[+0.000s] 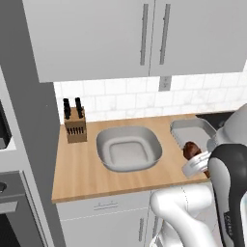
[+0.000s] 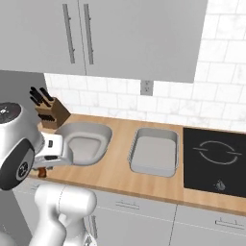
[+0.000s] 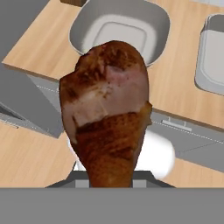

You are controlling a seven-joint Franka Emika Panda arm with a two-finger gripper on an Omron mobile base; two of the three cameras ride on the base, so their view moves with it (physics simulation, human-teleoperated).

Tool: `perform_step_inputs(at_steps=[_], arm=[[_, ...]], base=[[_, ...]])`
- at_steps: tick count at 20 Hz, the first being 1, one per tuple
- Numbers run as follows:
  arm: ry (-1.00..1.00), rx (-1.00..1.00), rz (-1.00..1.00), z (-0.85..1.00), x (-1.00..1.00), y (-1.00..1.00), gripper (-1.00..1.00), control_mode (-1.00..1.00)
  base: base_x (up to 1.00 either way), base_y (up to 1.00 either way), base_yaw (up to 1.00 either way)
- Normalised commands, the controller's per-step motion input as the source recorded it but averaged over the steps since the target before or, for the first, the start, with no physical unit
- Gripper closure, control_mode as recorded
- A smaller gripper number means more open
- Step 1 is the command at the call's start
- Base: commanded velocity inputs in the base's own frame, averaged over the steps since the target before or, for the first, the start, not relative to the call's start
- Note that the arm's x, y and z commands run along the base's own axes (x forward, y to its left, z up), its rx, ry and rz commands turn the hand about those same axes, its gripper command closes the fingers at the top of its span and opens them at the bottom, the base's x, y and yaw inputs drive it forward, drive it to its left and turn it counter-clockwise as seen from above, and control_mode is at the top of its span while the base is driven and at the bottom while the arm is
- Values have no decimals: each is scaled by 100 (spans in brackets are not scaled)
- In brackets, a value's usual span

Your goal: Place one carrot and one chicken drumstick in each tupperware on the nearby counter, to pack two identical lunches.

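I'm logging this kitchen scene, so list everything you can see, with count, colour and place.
drumstick: one, brown, held in the pincer above the counter's front edge
wide tub: one, grey, mid counter, nothing in it
small tub: one, grey, between wide tub and stovetop, nothing in it
knife block: one, wood with black handles, counter's left rear
counter: one, light wood
stovetop: one, black, right of the counter
cabinets: grey, above
outlet: one, on the tiled wall
pincer: one, shut on drumstick
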Motion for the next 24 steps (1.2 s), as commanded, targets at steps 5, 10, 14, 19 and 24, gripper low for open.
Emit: perform_step_inputs(at_steps=[5,10,14,19,24], arm=[[0,0,0,-17,96,34,100,-100],[3,0,0,-49,100,36,100,-100],[15,0,0,-77,100,19,100,-100],[15,0,0,-68,100,9,100,-100],[9,-2,0,0,100,2,100,-100]], base=[[0,0,0],[0,0,0],[0,0,0],[0,0,0],[0,0,0]])
